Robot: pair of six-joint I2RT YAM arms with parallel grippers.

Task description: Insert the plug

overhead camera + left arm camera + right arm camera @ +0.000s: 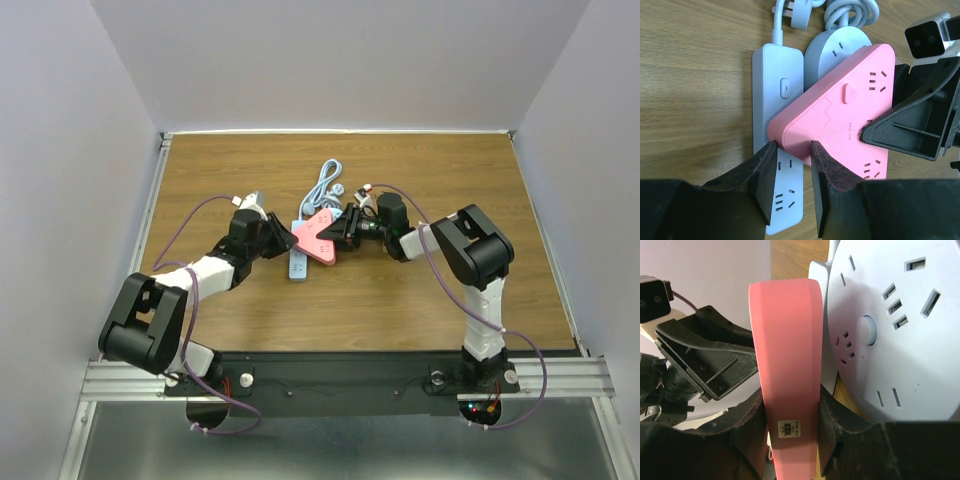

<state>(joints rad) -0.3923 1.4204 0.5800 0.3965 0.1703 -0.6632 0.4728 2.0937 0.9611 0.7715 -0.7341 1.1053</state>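
A pink triangular power strip (318, 238) lies partly over a long white power strip (298, 264) and a round white socket block (885, 330). My right gripper (790, 405) is shut on the pink strip's edge, one finger on each flat face, and its finger (910, 130) also shows in the left wrist view. My left gripper (793, 147) comes from the left (288, 240) and has its two fingertips pressed against the near corner of the pink strip (840, 115). A white plug (795, 15) on a pale cable lies beyond the strips, unplugged.
The coiled pale cable (325, 183) lies behind the strips at mid-table. The long white strip (777, 100) runs under the pink one, with free sockets showing between my left fingers. Walls enclose the wooden table (450, 180) on three sides.
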